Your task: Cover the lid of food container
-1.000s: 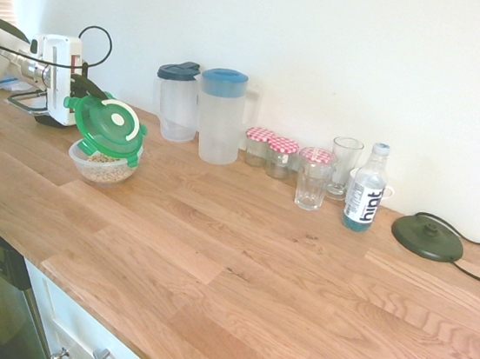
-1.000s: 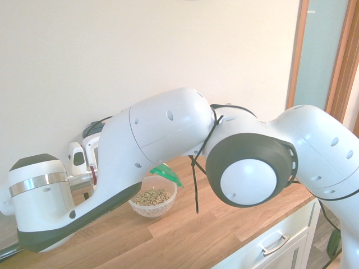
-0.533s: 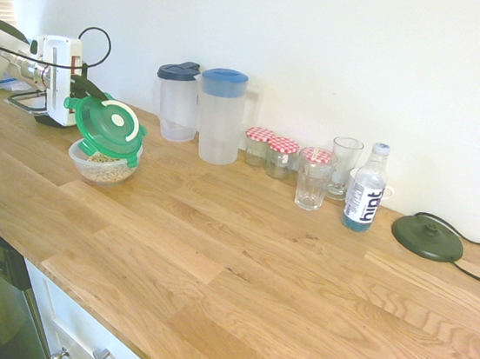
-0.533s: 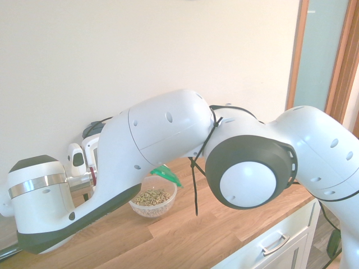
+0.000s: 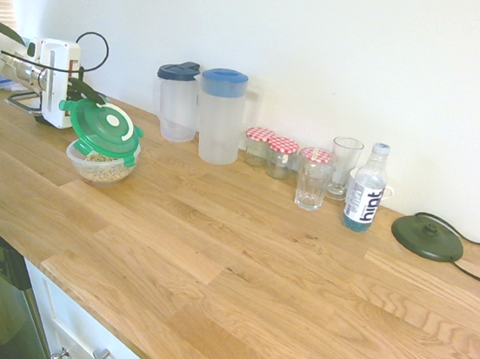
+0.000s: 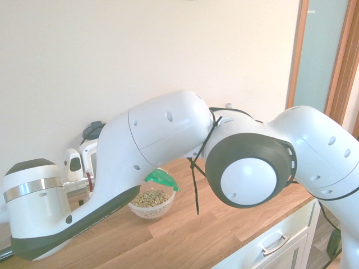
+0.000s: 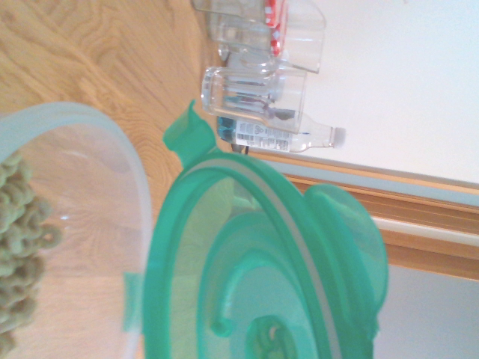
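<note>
First exterior view: near the worktop's back edge, the tool (image 5: 73, 93), clamped on the lid (image 5: 101, 129), holds it tilted over the food container (image 5: 100, 165); next, level it and press down.

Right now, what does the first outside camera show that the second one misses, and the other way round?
Only the first exterior view shows the row along the wall: two jugs, red-capped jars, glasses, a water bottle and a dark corded disc. It also shows the hand holding the lid. Only the second shows the big white arm up close and a doorway; the arm hides the hand. Both show the green lid tilted over the bowl of cereal on the wooden counter.
</note>
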`<state>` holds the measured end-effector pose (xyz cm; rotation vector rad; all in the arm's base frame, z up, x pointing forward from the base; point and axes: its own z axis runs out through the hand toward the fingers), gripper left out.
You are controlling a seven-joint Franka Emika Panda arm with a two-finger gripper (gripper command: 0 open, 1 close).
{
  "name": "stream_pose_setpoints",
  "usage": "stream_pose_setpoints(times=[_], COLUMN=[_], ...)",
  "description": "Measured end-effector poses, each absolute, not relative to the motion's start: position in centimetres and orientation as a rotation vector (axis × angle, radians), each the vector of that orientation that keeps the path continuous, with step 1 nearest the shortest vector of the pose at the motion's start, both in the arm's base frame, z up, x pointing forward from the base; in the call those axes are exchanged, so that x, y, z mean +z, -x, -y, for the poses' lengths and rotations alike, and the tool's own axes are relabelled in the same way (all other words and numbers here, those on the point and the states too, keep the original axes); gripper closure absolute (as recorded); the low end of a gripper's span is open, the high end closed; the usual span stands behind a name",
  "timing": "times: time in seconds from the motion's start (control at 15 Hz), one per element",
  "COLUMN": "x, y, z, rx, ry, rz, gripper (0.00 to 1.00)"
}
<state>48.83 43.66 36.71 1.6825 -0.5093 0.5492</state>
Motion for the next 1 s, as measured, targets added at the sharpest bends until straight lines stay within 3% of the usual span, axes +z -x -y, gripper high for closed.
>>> stream_pose_setpoints(times=[1.0], x=[38.3], y=[-45.1], z=[-47.1], rx=[0.192], ry=[-2.032], rz=[0.583], gripper=[0.00])
